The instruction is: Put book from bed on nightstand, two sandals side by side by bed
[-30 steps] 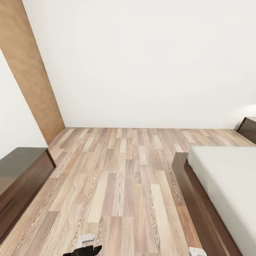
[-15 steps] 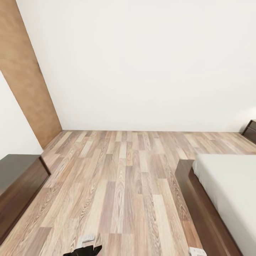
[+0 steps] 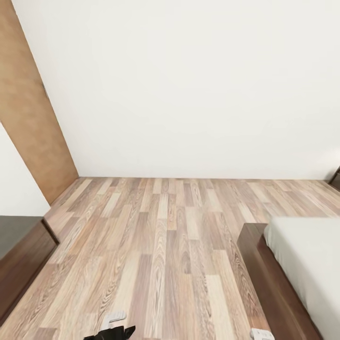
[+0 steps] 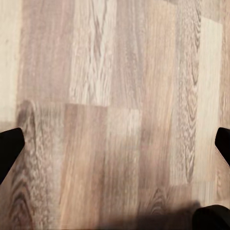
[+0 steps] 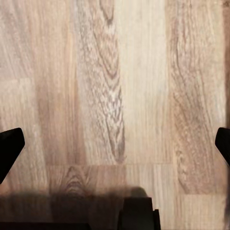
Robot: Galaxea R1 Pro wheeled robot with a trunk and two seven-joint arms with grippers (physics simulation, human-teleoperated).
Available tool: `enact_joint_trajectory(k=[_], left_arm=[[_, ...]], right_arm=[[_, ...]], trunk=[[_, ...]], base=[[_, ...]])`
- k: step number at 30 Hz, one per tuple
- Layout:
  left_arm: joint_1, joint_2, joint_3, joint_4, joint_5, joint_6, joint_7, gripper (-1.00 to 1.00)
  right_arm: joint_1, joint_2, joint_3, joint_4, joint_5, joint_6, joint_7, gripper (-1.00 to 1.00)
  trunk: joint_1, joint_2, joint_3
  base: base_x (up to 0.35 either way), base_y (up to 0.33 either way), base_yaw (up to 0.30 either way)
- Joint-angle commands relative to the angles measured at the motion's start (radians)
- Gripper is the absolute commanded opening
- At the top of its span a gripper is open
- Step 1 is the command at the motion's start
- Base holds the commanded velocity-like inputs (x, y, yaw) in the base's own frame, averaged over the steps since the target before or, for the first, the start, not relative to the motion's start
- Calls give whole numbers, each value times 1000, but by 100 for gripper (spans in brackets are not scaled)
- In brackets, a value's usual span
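- White walls (image 3: 198, 85) and a grey-brown wood-plank floor (image 3: 160, 245) make up the bedroom ahead of me, with a tan wooden door panel (image 3: 28, 127) leaning across the far left of my head view.
- At the right, the bed (image 3: 302, 264) juts in: its dark-brown frame runs along the floor, with the white mattress lying on top.
- Beyond the bed, at the far right edge by the wall, a dark-brown sliver of furniture (image 3: 336, 179) peeks in; too little shows for me to name it.
- On my left sits the long low dark-brown cabinet (image 3: 21, 255), well apart from the bed across the open planks.
- My left gripper (image 4: 115, 143) hangs over bare floor, its two black fingertips (image 4: 9, 146) at opposite edges of the wrist view, so its jaws are spread wide with nothing between them.
- My right gripper (image 5: 115, 143) is likewise spread wide over bare planks, holding nothing, with its shadow on the wood below.
- At the bottom of my head view, dark and pale parts of my own arms (image 3: 113, 328) poke in.
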Motion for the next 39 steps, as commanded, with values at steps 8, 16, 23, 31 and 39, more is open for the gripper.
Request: enact_joint_trajectory(k=[8,16,23,31,39], left_arm=[[-1,0,8,1,-10,-4,-2,100],[-1,0,8,1,-10,-4,-2,100],[-1,0,8,1,-10,-3,-2,100],[-1,0,8,1,-10,-3,-2,100],[-1,3,9,-1,-10,-3,-2,100]], right_arm=[[0,0,-9,-2,10,4,4,100],[0,0,-9,-2,10,4,4,100],[0,0,-9,-2,11,4,4,100],[0,0,-9,-2,10,4,4,100],[0,-1,-9,-3,9,4,4,100]], trunk=[[0,0,-1],[0,0,-1],[0,0,-1],[0,0,-1],[0,0,-1]], base=[[328,0,0],[328,0,0],[328,0,0],[328,0,0],[328,0,0]])
